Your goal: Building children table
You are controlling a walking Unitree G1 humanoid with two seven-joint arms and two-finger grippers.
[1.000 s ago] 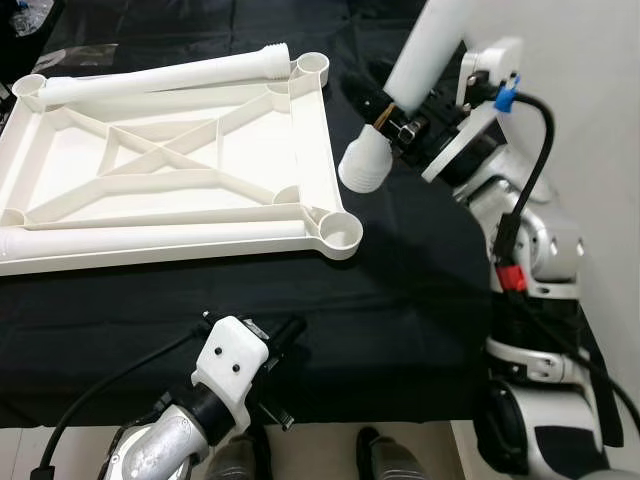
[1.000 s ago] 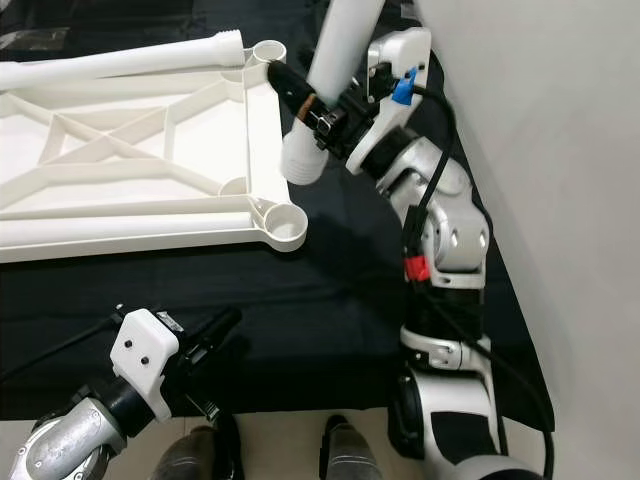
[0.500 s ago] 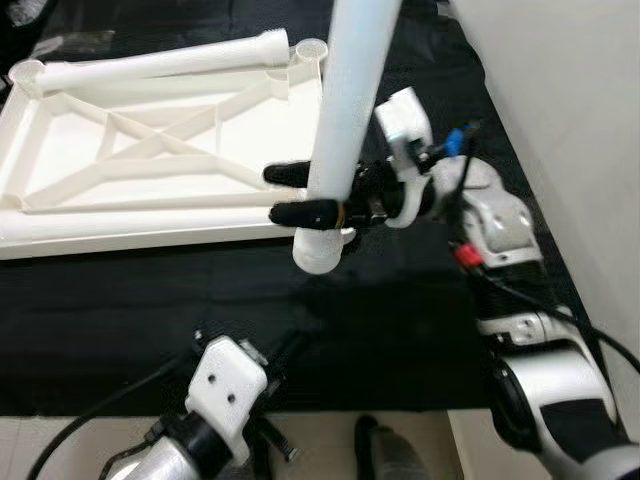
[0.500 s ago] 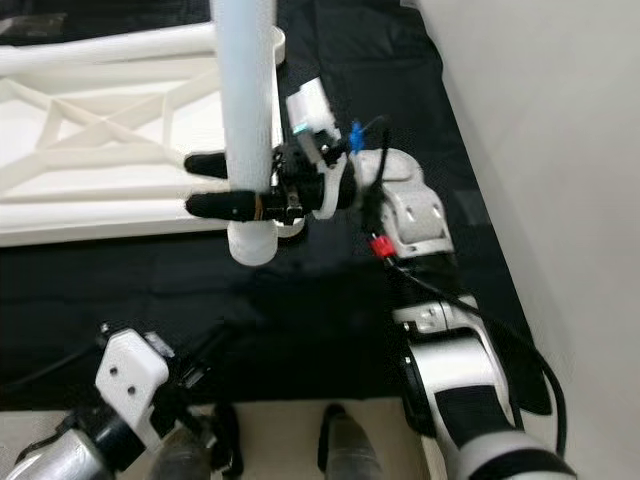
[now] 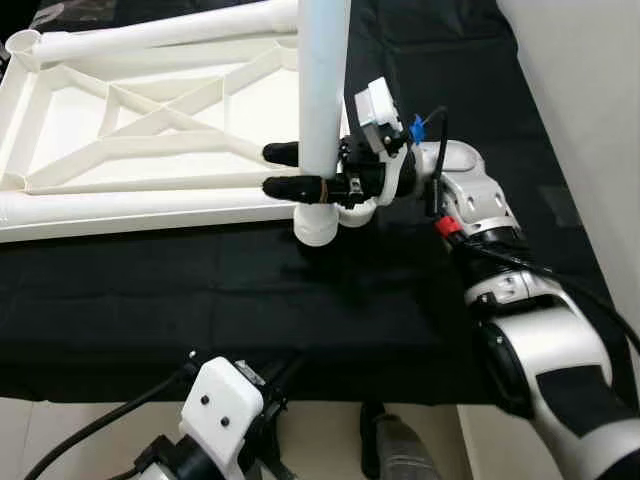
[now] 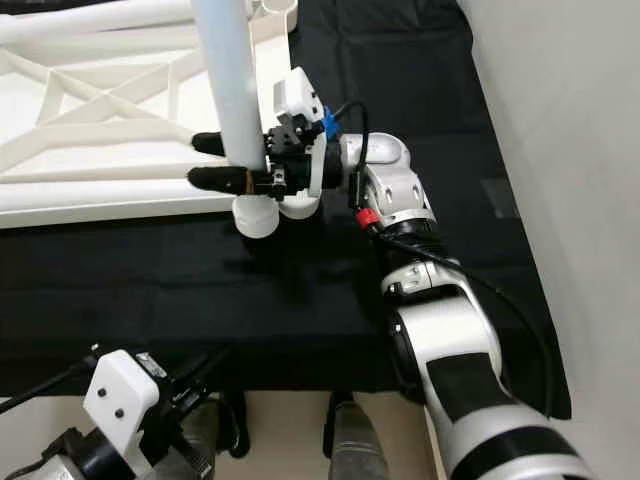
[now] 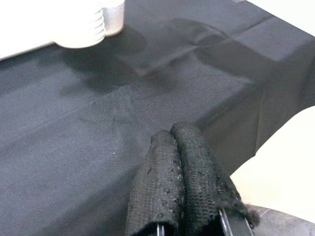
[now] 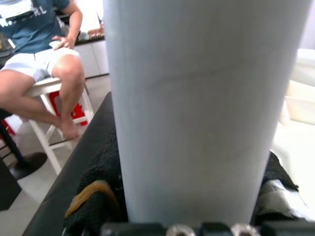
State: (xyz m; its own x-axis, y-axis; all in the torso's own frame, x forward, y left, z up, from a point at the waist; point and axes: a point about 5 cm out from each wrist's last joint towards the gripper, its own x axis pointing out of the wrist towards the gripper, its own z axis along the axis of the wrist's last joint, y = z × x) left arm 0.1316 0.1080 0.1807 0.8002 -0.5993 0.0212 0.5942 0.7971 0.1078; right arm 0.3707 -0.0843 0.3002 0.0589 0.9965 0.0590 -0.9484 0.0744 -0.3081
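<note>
Holding the white table leg (image 5: 322,90) upright, your right gripper (image 5: 283,169) is clamped around it, its threaded end just beside the tabletop's (image 5: 150,150) near corner socket (image 5: 350,212). Any tilt and the threads cross or miss. Left gripper (image 7: 183,179), fingers pressed together, empty, sits low over the black cloth (image 5: 200,300).

Right end effector (image 6: 207,160) clamps upright white plastic tube leg (image 6: 228,85) at near-right corner of upturned white tabletop (image 6: 90,150), black-clothed counter (image 6: 300,290); left end effector (image 6: 205,368) at 7 o'clock.
</note>
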